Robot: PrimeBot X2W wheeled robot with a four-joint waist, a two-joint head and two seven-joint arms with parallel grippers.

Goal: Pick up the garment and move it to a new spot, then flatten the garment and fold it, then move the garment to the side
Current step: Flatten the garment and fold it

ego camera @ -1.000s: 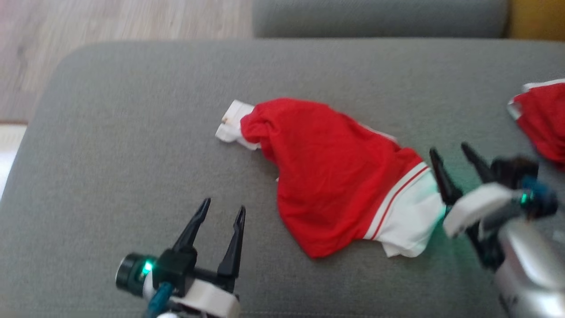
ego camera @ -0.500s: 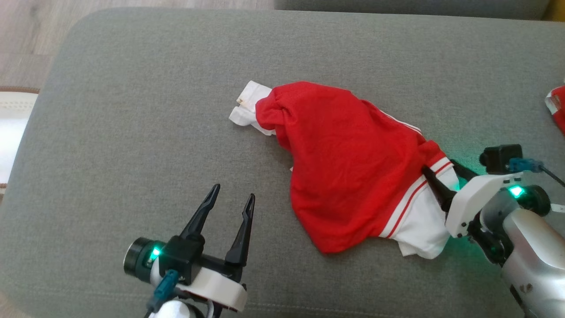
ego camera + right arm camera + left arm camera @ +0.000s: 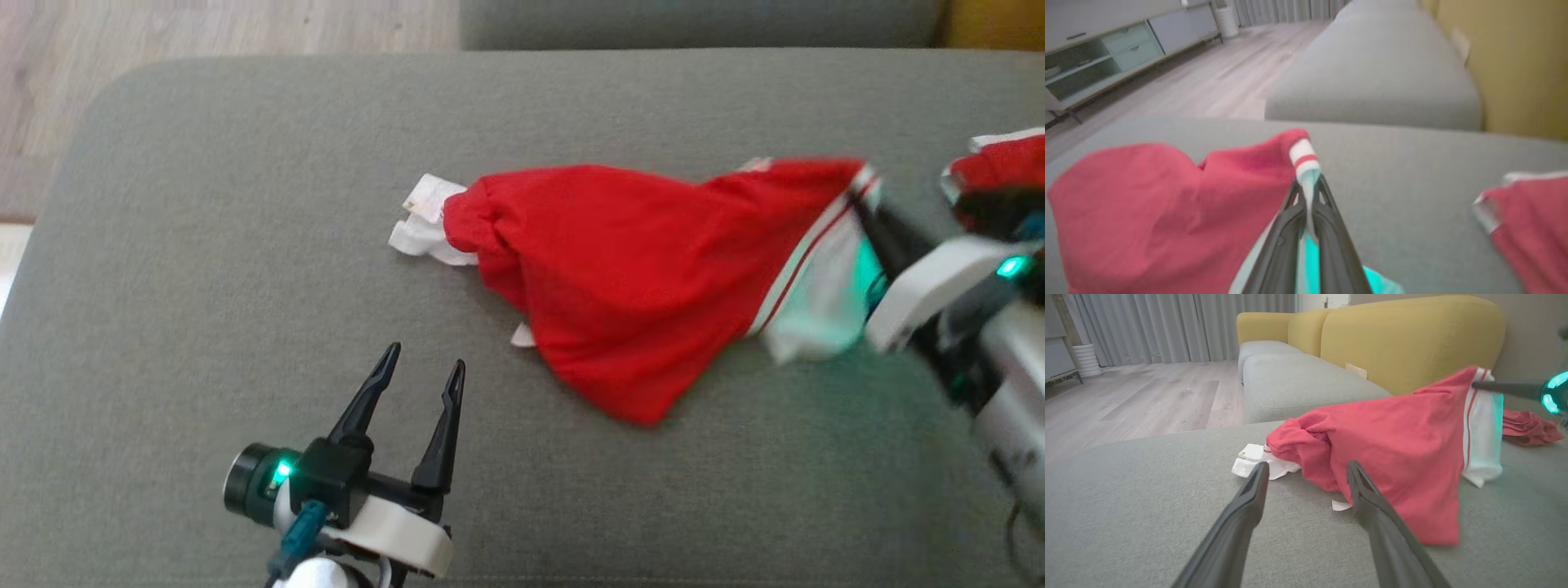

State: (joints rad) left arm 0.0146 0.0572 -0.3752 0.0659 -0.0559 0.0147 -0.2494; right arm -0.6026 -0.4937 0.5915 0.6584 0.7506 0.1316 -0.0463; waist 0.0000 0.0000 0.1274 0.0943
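Red fabric garment (image 3: 620, 269) held up by one corner
Its white hem (image 3: 816, 269) is clamped by the fingers of the right gripper (image 3: 856, 196); those of the left gripper (image 3: 428, 358) are spread near the garment.

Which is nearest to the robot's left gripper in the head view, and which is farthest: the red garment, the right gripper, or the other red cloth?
Starting from the left gripper:
1. red garment, just ahead and to the right.
2. right gripper, farther right, pinching the garment's striped edge.
3. other red cloth, at the far right edge.
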